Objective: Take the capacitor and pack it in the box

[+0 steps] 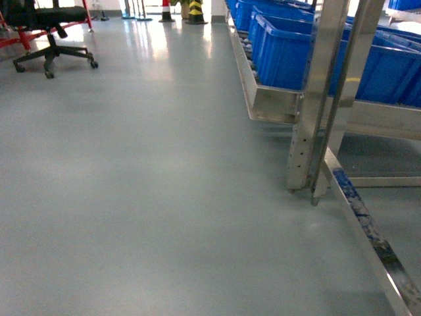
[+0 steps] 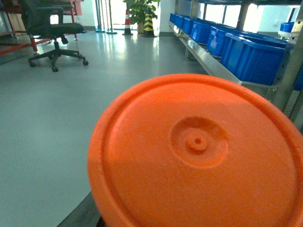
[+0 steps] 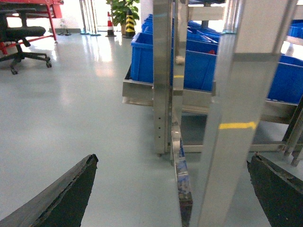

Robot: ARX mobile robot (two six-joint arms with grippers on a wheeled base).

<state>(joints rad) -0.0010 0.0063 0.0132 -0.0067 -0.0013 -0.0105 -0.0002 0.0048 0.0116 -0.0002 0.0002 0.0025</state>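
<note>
Head view gives me bare grey floor (image 1: pixel 131 197), a black swivel office chair (image 1: pixel 52 39) at ten o'clock and blue plastic bins (image 1: pixel 289 52) on a steel rack (image 1: pixel 316 99) at two o'clock; no pink box anywhere. My right claw (image 3: pixel 173 189) is spread wide, empty. A round orange plastic disc (image 2: pixel 199 156) fills the left wrist view, gripped in that claw.

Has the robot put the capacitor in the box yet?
Not yet: the left pincer holds the capacitor, but no pink box shows anywhere. The right pincer is open and empty by the metal rack of blue bins. The orange capacitor fills the left wrist view. Finding the box and packing are left.
</note>
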